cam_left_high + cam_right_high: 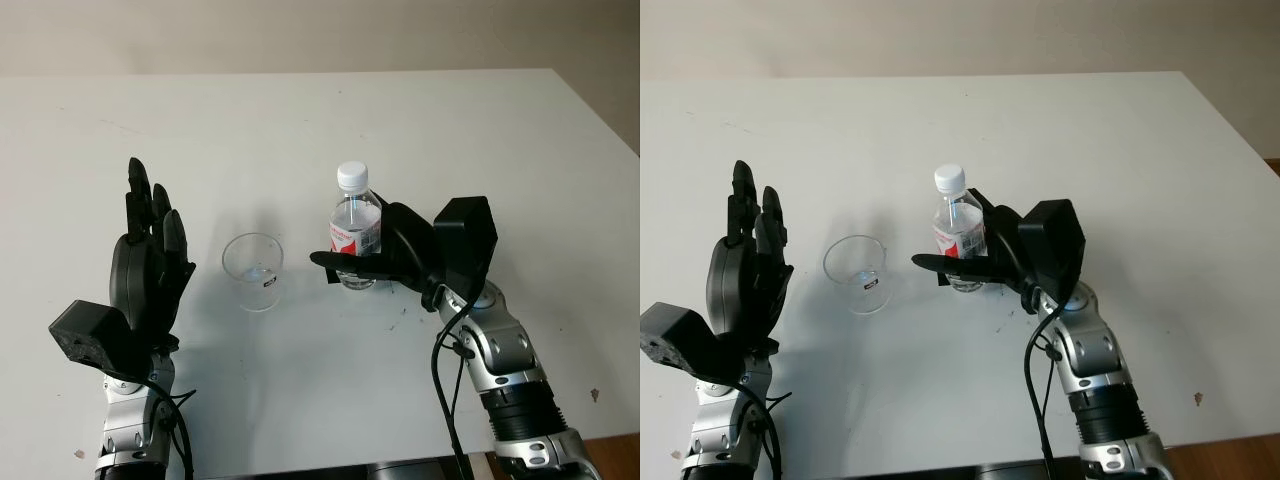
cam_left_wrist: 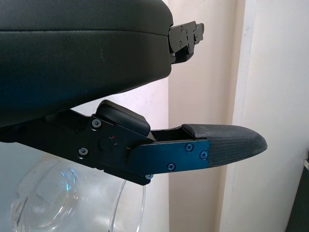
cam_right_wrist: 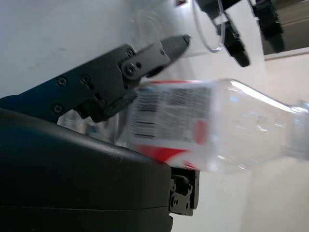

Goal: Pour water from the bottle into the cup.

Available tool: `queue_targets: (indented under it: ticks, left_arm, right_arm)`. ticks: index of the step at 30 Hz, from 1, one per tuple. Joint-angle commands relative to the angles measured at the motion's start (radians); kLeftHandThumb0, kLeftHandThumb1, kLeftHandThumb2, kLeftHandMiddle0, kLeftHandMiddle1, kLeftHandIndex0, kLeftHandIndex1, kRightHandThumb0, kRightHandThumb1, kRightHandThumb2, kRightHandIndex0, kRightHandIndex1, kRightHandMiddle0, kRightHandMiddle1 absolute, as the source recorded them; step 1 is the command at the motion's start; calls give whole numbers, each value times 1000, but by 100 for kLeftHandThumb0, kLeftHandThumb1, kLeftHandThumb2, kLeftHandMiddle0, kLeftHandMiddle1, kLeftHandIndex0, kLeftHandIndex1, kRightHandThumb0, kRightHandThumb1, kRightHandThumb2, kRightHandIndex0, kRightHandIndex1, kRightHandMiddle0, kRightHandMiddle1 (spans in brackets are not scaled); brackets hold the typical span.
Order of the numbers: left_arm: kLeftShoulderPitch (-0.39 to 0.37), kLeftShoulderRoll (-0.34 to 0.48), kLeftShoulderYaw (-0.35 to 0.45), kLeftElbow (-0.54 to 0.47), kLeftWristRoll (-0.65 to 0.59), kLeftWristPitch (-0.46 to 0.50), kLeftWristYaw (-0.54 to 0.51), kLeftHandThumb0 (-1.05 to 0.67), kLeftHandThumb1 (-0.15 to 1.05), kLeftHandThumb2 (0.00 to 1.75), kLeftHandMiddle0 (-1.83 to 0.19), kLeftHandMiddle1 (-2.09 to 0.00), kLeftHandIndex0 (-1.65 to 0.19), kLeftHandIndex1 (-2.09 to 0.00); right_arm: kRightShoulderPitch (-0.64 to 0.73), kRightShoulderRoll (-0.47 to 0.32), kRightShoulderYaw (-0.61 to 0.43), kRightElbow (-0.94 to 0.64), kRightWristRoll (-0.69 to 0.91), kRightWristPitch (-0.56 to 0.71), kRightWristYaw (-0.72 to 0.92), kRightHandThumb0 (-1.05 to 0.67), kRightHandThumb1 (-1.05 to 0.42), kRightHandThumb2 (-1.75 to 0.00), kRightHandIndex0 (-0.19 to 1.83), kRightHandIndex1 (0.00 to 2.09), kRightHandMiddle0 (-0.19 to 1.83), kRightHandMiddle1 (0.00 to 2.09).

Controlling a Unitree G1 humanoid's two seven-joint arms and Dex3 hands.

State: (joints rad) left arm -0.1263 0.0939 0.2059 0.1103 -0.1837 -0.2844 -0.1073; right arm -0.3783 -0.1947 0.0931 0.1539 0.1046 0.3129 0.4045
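Two things of the task stand on the white surface (image 1: 300, 130), close to its middle: a clear plastic bottle (image 1: 356, 232) and a clear cup (image 1: 254, 271). The bottle is upright, with a white cap (image 1: 352, 177) closed on it and a red and white label around its body. The right hand (image 1: 385, 262) is at the bottle: its black thumb reaches across the front of the lower body and the palm is on the right side of the bottle, so the hand is closed around the bottle. In the right wrist view the bottle (image 3: 207, 128) lies between one finger (image 3: 120, 77) and the black shell of the hand, and the cup (image 3: 159, 29) is seen behind it. The base of the bottle seems to be on the surface, but I cannot tell this for sure.

The cup stands just to the left of the bottle, apart from it, with its mouth up. The left hand (image 1: 150, 265) is to the left of the cup, near but not touching; it is open and holds nothing, with the fingers pointing up and away from the robot. In the left wrist view the cup (image 2: 63, 203) is below one finger (image 2: 227, 145).

Some small dark marks are on the surface near the right hand. Behind the far edge of the surface is a plain beige wall (image 1: 300, 35).
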Motion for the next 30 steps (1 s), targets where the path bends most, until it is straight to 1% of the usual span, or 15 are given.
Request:
queue_targets:
  ticks: [1,4,8,13,15,17,20,21,23,24,26,27,28,30]
  left_arm:
    - [1,8,4,0,-4,-5,-4,-95,105,53,16,0,19,0]
    - [0,8,6,0,-4,-3,-5,-94,105,53,16,0,19,0]
    - [0,9,7,-2,2,-1,0,-95,105,52,15,0,19,0]
    - [-1,11,10,-2,-2,4,-2,-95,105,51,15,0,19,0]
    - [-1,12,12,-1,-6,5,-7,-95,105,50,15,0,19,0]
    - [-2,15,13,3,-4,0,-10,-95,105,50,15,0,19,0]
    - [-4,14,14,7,-4,-4,-11,-94,105,51,15,0,19,0]
    - [-5,14,14,8,-4,-6,-11,-94,105,52,15,0,19,0]
    - [-4,16,13,7,-3,-4,-10,-94,105,52,15,0,19,0]
    - [-4,16,12,8,-3,-4,-10,-95,105,52,15,0,19,0]
    - [-6,17,11,13,-2,-7,-12,-95,105,53,15,0,19,0]
    - [-6,17,10,15,-2,-9,-13,-94,105,53,16,0,19,0]
    - [-7,17,9,15,1,-10,-12,-94,105,53,16,0,19,0]
    - [-8,15,9,17,0,-10,-12,-95,105,52,16,0,19,0]
  right_arm:
    - [35,-2,-7,28,18,-12,24,-57,-96,-5,-18,166,-19,170]
    - [53,1,-22,60,40,-44,53,-59,-93,-5,-16,131,-19,136]
    - [73,0,-35,101,47,-100,70,-62,-93,-5,-16,119,-19,127]
    - [102,16,-70,121,70,-117,45,-64,-92,-5,-16,111,-18,124]
    - [112,24,-85,134,78,-141,40,-63,-93,-5,-18,103,-19,115]
    - [121,32,-101,159,85,-192,37,-61,-94,-5,-18,94,-19,108]
    - [128,42,-119,195,98,-258,44,-60,-94,-5,-11,66,-15,88]
    - [128,43,-120,203,98,-271,45,-61,-94,-5,-9,50,-14,76]
    - [135,33,-113,213,78,-318,50,-64,-94,-5,-2,28,-10,58]
    - [138,27,-109,218,68,-342,54,-67,-93,-5,-6,15,-13,41]
    - [142,12,-104,237,53,-399,79,-69,-93,-5,-14,6,-16,25]
    - [145,-2,-96,246,32,-443,91,-73,-92,-5,-16,3,-18,14]
    - [154,-16,-87,245,10,-501,102,-80,-92,-5,-18,1,-19,6]
    - [169,-35,-73,229,-24,-571,110,-87,-92,-5,-19,0,-19,1]
